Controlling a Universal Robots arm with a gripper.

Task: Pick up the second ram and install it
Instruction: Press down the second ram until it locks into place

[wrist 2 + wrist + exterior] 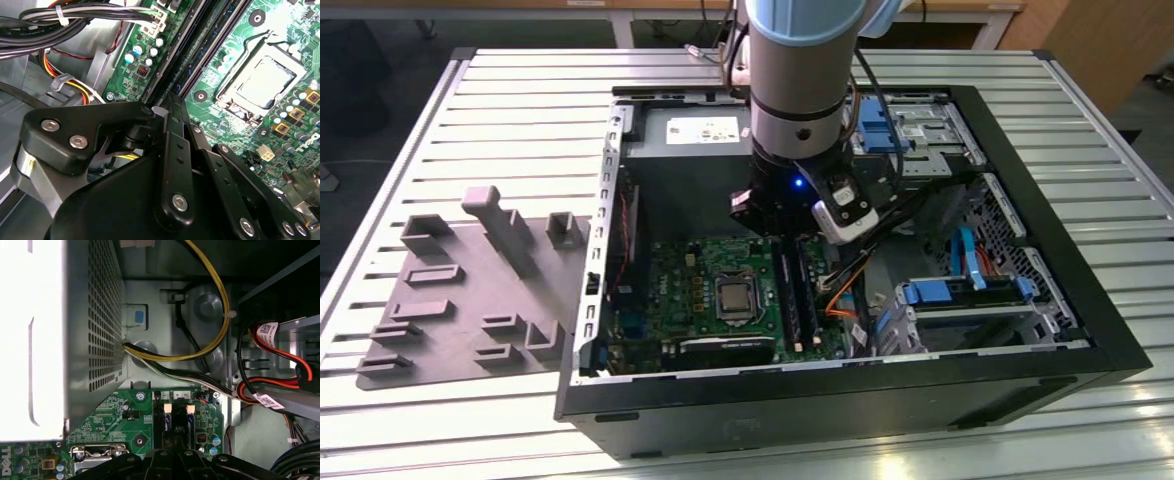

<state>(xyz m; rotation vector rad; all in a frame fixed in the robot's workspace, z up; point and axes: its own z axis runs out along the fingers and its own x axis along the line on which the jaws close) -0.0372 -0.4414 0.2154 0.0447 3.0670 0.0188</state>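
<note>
Exterior view: the ram (786, 287) shows as a long dark strip lying along the black slots (803, 300) of the green motherboard (687, 290), just beside the CPU socket (735, 300) on the exterior view's right. I cannot tell whether it is fully seated. The gripper (781, 232) hangs straight over the strip's far end, low inside the open case (1067, 260). In the second wrist view the fingers (172, 145) are drawn narrow, tips almost together, pointing at the end of the slots (210, 45). Whether they pinch the ram's edge I cannot tell. In the first wrist view the slot latches (167, 409) sit just past the gripper (175, 460), with the power supply (95, 315) and its cables (200, 352) beyond. A grey holder tray (467, 300) lies on the table (520, 90) outside the case.
</note>
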